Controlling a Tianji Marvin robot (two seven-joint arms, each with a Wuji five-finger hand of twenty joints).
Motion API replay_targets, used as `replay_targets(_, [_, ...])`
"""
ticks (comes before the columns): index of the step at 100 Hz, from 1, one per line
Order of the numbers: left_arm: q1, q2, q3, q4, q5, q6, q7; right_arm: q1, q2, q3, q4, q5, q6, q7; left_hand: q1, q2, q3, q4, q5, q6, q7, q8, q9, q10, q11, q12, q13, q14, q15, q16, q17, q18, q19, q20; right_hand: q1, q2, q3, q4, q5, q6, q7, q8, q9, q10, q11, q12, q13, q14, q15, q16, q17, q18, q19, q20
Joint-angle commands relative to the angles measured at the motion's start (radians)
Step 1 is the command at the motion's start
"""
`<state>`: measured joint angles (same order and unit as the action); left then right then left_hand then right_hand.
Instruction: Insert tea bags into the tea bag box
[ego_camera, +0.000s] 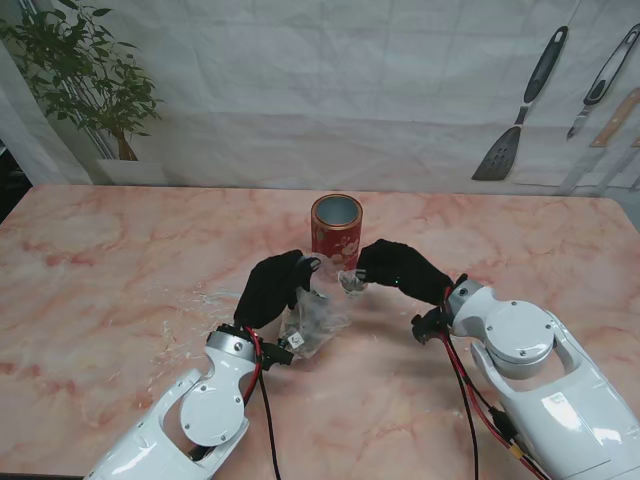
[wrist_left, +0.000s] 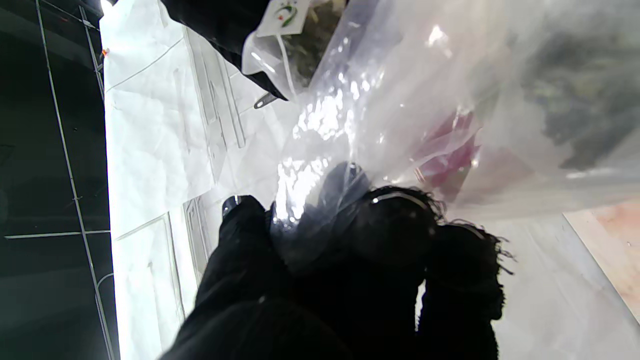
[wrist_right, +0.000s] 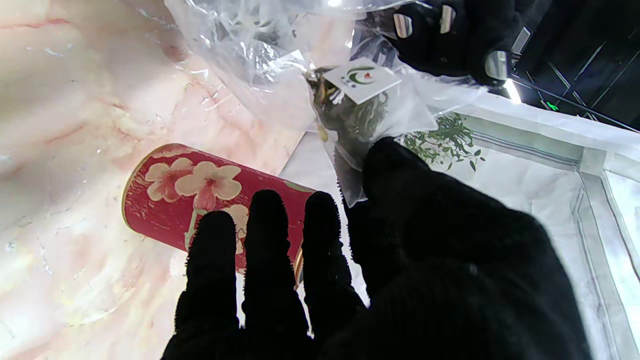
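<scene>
Tin (ego_camera: 337, 231), red with flowers, stands open at the table's (ego_camera: 120, 280) middle. Left hand (ego_camera: 272, 287) grips a clear bag (ego_camera: 312, 322) just nearer to me. Right hand (ego_camera: 398, 267) pinches a tea bag (ego_camera: 351, 282) at the bag's mouth, beside the tin.

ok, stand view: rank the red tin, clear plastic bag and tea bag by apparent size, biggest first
1. red tin, upright and open at the top.
2. clear plastic bag, held by the left hand; close to the tin in extent and partly hidden, so 1 and 2 are unsure.
3. tea bag, pinched in the right hand, clearly smallest.
</scene>
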<state>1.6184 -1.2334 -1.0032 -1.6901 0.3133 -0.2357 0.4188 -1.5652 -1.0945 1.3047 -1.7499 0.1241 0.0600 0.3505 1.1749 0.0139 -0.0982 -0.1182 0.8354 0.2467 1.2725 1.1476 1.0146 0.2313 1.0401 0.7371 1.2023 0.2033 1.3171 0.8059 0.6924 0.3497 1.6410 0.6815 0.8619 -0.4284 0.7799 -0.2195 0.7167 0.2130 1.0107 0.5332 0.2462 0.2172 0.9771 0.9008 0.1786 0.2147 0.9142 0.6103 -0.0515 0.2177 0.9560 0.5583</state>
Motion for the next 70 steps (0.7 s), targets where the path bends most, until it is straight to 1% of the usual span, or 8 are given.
replay_targets(1, [0.006,-0.003,-0.012,-0.008,-0.006,0.009,-0.007,-0.007,-0.004,0.009,-0.018,-0.001,-0.011,0.0,0.069,0.078,0.045,0.042,0.023,-0.037,0.054,0.001,0.016,-0.055,0.006,-0.016,0.003,0.001,-0.012,-0.012,0.013,-0.042,0.068,-0.001,0.039,0.028,0.017,0.004,0.007,-0.047,0.016,0.021,-0.026,-0.021,0.015,-0.001,-0.018,-0.034,0.006,-0.001,-0.005,-0.038,-0.006,0.015])
replay_targets(13, [0.023,0.0,-0.035,-0.017,-0.015,0.014,-0.011,-0.01,-0.01,0.022,-0.028,-0.008,-0.012,-0.032,0.071,0.076,0.046,0.043,0.024,-0.033,0.053,0.001,0.018,-0.053,0.006,-0.016,0.002,0.005,-0.01,-0.011,0.013,-0.036,0.067,0.0,0.038,0.023,0.019,0.004,0.012,-0.045,0.014,0.019,-0.018,-0.021,0.019,0.001,-0.012,-0.033,0.009,0.0,0.0,-0.038,-0.005,0.019])
replay_targets(33, [0.057,0.004,-0.073,-0.032,-0.014,0.014,-0.01,-0.001,-0.023,0.037,-0.043,-0.028,0.007,-0.093,0.073,0.073,0.046,0.043,0.026,-0.033,0.053,0.001,0.02,-0.049,0.006,-0.016,0.003,0.009,-0.008,-0.011,0.014,-0.032,0.068,0.001,0.035,0.017,0.021,0.003,0.018,-0.048,0.011,0.016,-0.006,-0.022,0.024,0.006,-0.002,-0.035,0.015,0.002,0.007,-0.041,-0.004,0.026])
replay_targets(70, [0.097,0.007,-0.111,-0.05,-0.027,0.017,-0.015,0.051,-0.053,0.029,-0.047,-0.035,0.049,-0.211,0.076,0.071,0.046,0.043,0.031,-0.028,0.051,0.001,0.022,-0.044,0.005,-0.015,0.004,0.016,-0.005,-0.011,0.015,-0.024,0.068,0.004,0.032,0.01,0.027,0.003,0.025,-0.051,0.009,0.011,0.009,-0.022,0.025,0.014,0.008,-0.036,0.02,0.006,0.018,-0.04,-0.007,0.036])
